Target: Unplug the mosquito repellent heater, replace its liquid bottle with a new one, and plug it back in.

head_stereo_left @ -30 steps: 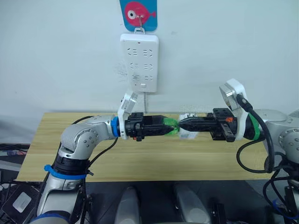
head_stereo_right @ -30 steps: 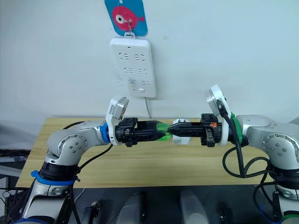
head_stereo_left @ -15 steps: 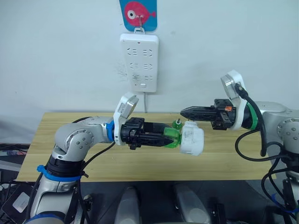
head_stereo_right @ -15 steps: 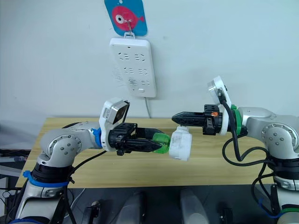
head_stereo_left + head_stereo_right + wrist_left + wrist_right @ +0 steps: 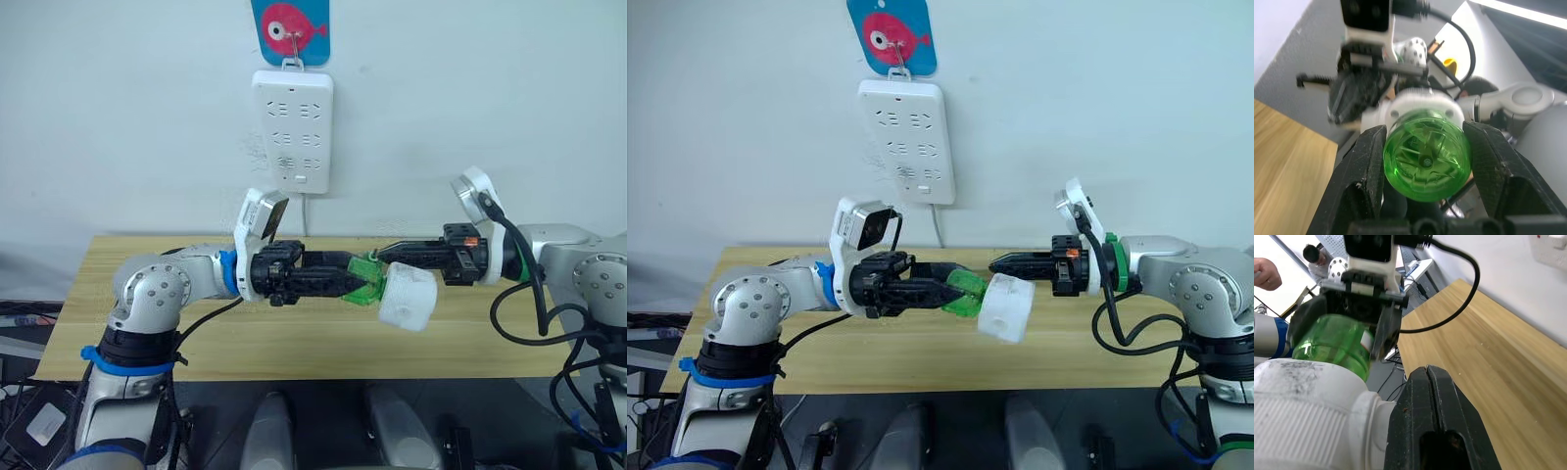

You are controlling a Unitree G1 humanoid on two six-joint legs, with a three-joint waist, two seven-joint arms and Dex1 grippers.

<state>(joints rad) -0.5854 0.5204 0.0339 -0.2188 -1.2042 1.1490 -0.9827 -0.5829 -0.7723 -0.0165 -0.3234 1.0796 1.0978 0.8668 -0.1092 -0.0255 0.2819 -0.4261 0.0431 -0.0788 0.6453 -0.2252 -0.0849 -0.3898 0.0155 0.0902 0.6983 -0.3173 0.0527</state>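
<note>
My left gripper [image 5: 351,281] is shut on a green liquid bottle [image 5: 364,282] and holds it sideways above the table. In the left wrist view the bottle's round base [image 5: 1426,161] sits between the two black fingers [image 5: 1369,169]. The white mosquito repellent heater [image 5: 408,298] is on the bottle's far end, tilted downward, unplugged. My right gripper [image 5: 385,253] is shut with nothing in it. Its tips [image 5: 1428,374] lie just above the heater [image 5: 1308,401], and I cannot tell whether they touch it.
A white multi-socket power strip [image 5: 292,130] hangs on the wall from a hook under a blue fish plaque [image 5: 290,27], its cable dropping behind the wooden table [image 5: 147,333]. A person's hand [image 5: 1266,276] shows in the right wrist view.
A second ago both grippers met at the heater; the right one then moved away. It has now come back beside the heater, and my left gripper has tilted the bottle and heater.
</note>
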